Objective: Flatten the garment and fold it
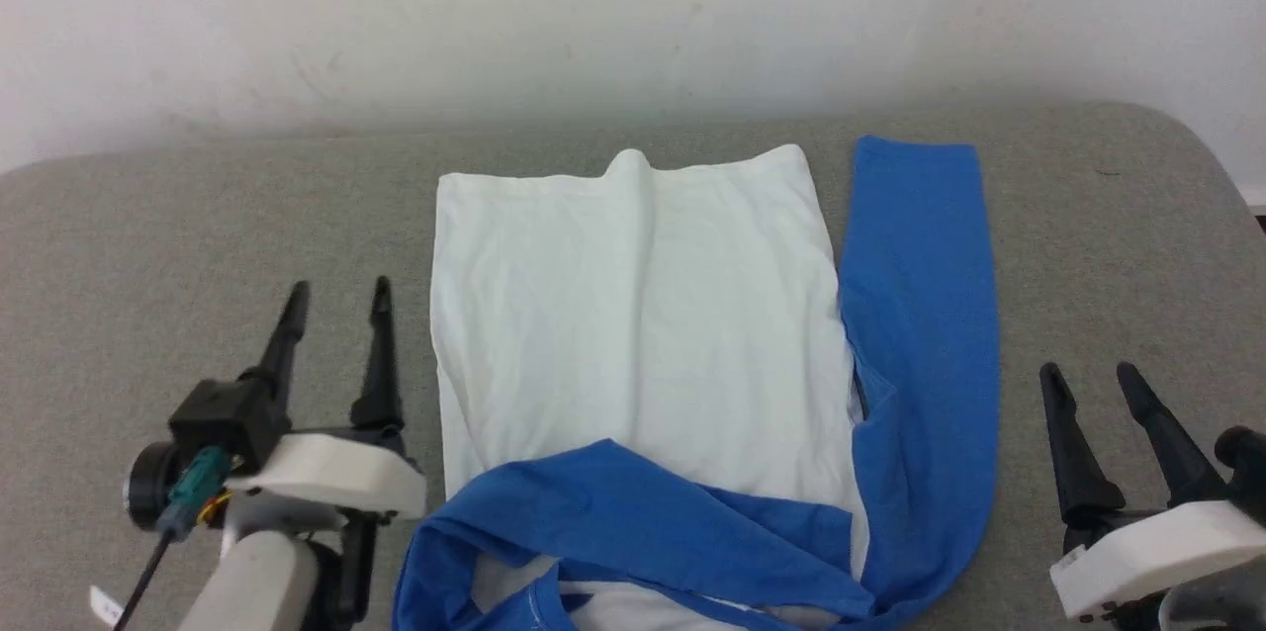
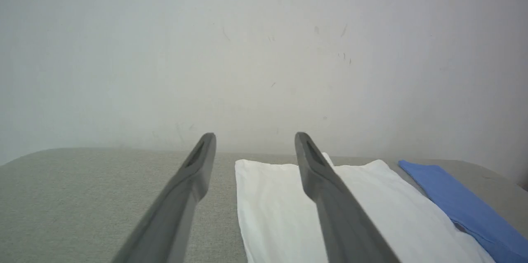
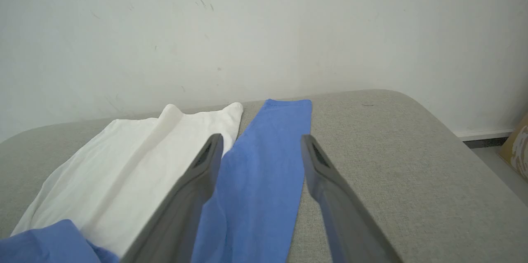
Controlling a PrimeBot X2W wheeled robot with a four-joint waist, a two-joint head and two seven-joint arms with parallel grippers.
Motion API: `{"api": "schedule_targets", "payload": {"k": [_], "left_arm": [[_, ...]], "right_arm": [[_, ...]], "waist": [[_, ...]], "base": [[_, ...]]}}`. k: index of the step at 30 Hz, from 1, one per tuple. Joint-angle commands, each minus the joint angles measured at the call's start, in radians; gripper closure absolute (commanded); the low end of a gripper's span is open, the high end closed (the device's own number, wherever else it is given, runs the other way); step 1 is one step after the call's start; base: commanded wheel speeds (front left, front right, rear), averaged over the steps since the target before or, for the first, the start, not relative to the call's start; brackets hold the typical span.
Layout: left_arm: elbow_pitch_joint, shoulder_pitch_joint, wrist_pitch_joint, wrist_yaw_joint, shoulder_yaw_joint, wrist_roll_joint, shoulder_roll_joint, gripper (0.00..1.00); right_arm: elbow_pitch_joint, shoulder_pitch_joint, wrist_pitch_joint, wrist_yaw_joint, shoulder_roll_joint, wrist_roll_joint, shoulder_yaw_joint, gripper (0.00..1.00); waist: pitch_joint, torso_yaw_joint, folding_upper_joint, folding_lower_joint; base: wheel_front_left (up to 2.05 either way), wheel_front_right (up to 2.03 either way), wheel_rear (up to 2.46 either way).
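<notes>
One garment (image 1: 643, 315), a white T-shirt with two blue sleeves, lies in the middle of a grey padded bench (image 1: 198, 216), its hem toward the far edge below a white wall (image 1: 593, 8). A straight sleeve (image 1: 920, 315) runs along the shirt's right side. A folded sleeve (image 1: 633, 512) crosses its near end. There are two grippers near the front edge. The left gripper (image 1: 338, 290) is just beside the shirt's left edge, and the right gripper (image 1: 1088, 372) is toward the bench's right edge. Both have fingers spread apart, gripping nothing.

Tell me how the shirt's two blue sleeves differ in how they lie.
The folded sleeve lies across the white body; the straight sleeve lies on the grey surface beside it. The folded sleeve is creased and slanted; the straight sleeve runs flat and even. Both are bright blue.
</notes>
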Motion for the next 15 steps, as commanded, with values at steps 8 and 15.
{"api": "schedule_targets", "payload": {"k": [8, 15], "left_arm": [[-0.113, 0.124, -0.005, -0.005, 0.148, 0.055, 0.025, 0.0], [-0.175, 0.104, -0.006, -0.089, 0.186, 0.075, -0.026, 0.0]], "right_arm": [[0.223, -0.195, 0.039, -0.001, -0.09, 0.091, -0.077, 0.0], [0.56, -0.516, 0.119, -0.001, -0.211, 0.199, -0.125, 0.0]], "waist": [[0.06, 0.08, 0.0, 0.0], [0.181, 0.151, 0.0, 0.0]], "base": [[0.0, 0.0, 0.0], [0.0, 0.0, 0.0]]}}
